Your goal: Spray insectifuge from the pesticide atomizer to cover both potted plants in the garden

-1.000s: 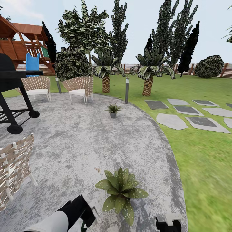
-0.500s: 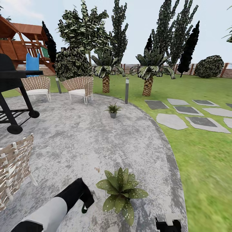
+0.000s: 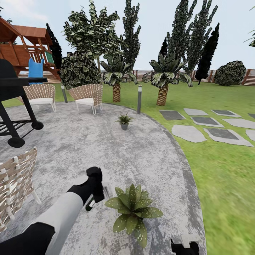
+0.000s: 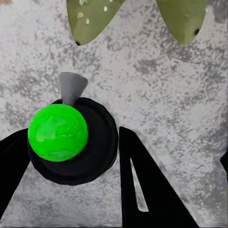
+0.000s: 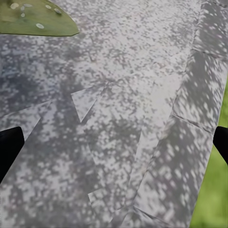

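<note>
The near potted plant (image 3: 132,212) spreads speckled leaves on the grey patio (image 3: 106,152); its leaf tips also show in the left wrist view (image 4: 90,19) and the right wrist view (image 5: 33,19). The second potted plant (image 3: 124,120) stands farther back in a small grey pot. My left gripper (image 3: 94,198) hangs just left of the near plant, shut on the pesticide atomizer (image 3: 89,204). From above, the atomizer (image 4: 58,133) shows a green cap, a black collar and a grey nozzle between the black fingers (image 4: 142,190). My right gripper (image 3: 184,246) is open, low over the patio edge.
Wicker chairs stand at the left (image 3: 16,184) and at the back (image 3: 86,95). A black grill (image 3: 14,99) is at the far left. Two bollard lamps (image 3: 139,99), palms (image 3: 163,81), lawn (image 3: 226,170) and stepping stones (image 3: 198,124) lie beyond the patio.
My left arm has reached forward and upward with the atomizer, from the bottom edge to beside the near plant's left. The right gripper and the view have stayed still.
</note>
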Motion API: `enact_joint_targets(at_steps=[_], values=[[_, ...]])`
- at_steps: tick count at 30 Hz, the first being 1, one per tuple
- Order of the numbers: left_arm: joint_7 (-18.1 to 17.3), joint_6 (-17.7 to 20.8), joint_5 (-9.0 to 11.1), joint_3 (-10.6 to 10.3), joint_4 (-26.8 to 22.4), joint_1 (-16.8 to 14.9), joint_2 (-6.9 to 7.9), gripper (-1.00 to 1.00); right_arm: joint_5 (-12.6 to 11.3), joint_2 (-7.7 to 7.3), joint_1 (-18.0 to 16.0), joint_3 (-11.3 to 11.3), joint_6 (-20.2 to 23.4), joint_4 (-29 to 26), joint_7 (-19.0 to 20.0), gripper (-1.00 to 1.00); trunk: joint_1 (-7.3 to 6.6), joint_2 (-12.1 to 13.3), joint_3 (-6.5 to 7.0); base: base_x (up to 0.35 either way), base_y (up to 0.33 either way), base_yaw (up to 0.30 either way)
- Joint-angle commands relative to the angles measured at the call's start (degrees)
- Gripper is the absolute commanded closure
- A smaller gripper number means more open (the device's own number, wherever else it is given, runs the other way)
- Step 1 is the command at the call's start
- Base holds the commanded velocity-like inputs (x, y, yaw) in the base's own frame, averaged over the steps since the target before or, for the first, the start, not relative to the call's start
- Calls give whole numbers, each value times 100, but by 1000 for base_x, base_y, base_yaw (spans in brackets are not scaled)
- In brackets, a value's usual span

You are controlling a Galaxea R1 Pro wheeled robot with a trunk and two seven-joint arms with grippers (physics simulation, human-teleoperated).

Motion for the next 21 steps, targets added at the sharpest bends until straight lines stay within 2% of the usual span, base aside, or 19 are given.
enact_joint_targets(at_steps=[1,3,5,10,15,18,21], values=[[-46,73,-248,-8,-10,-44,-91,100,-27,-1,-3,50,-14,3,-28,-100,-1,-2,-6,0,0,0],[-156,101,-474,0,-12,-112,-164,100,-27,0,-3,50,-13,3,-28,-100,-1,-2,-6,0,0,0],[-315,108,-540,-5,-16,-137,-180,100,-28,-2,-3,50,-13,3,-27,-100,-1,-2,-6,0,0,0],[-386,119,-559,-13,-227,-142,-242,100,-28,0,-3,50,-14,3,-28,-100,-1,-2,-6,14,0,0],[-392,135,-556,-4,-338,-138,-270,100,-28,0,-3,50,-14,3,-28,-100,-1,-2,-6,232,-31,0],[-397,132,-554,2,-342,-138,-271,100,-28,2,-3,50,-14,3,-28,-100,-1,-2,-6,184,-190,63],[-399,129,-542,2,-342,-135,-279,100,-28,2,-3,50,-13,3,-28,-100,-1,-2,-6,-118,-225,218]])
